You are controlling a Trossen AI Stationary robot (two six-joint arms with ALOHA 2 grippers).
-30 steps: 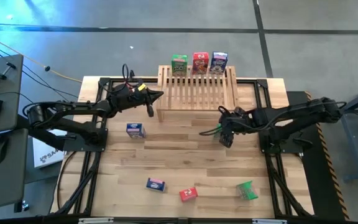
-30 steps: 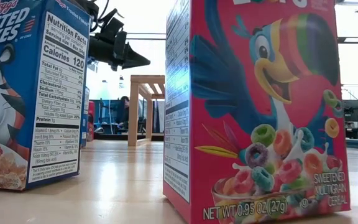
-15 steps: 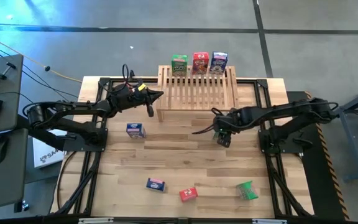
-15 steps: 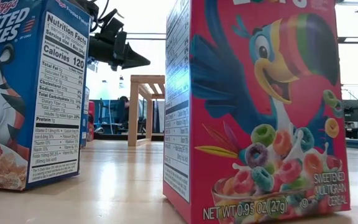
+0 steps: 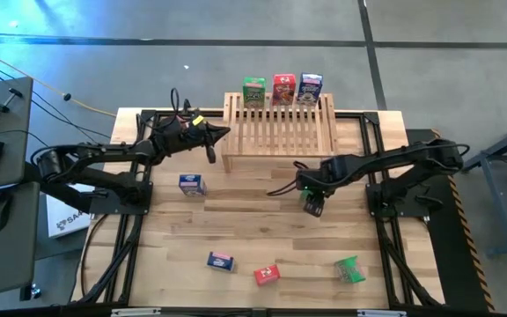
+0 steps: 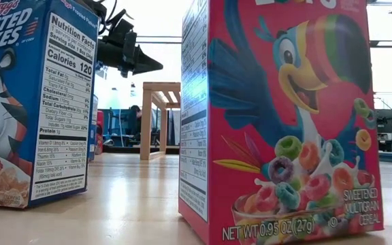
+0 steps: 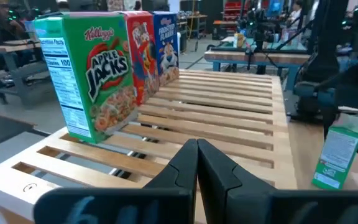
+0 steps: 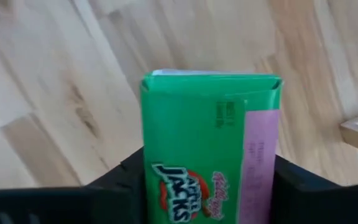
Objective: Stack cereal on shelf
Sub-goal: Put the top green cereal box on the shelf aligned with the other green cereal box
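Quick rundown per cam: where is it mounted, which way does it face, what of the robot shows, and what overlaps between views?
High: overhead, straight down on table; both arms, left tool, right tool.
Low: table height, facing the room past Frosted Flakes box and Froot Loops box; left tool above.
Left wrist: behind shut fingers, facing shelf and Apple Jacks box.
Right wrist: looks down at green Apple Jacks box between its fingers.
Shared: shelf in high, low and left wrist.

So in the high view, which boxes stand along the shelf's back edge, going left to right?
Green box → red box → blue-and-white box, all upright in a row on the shelf.
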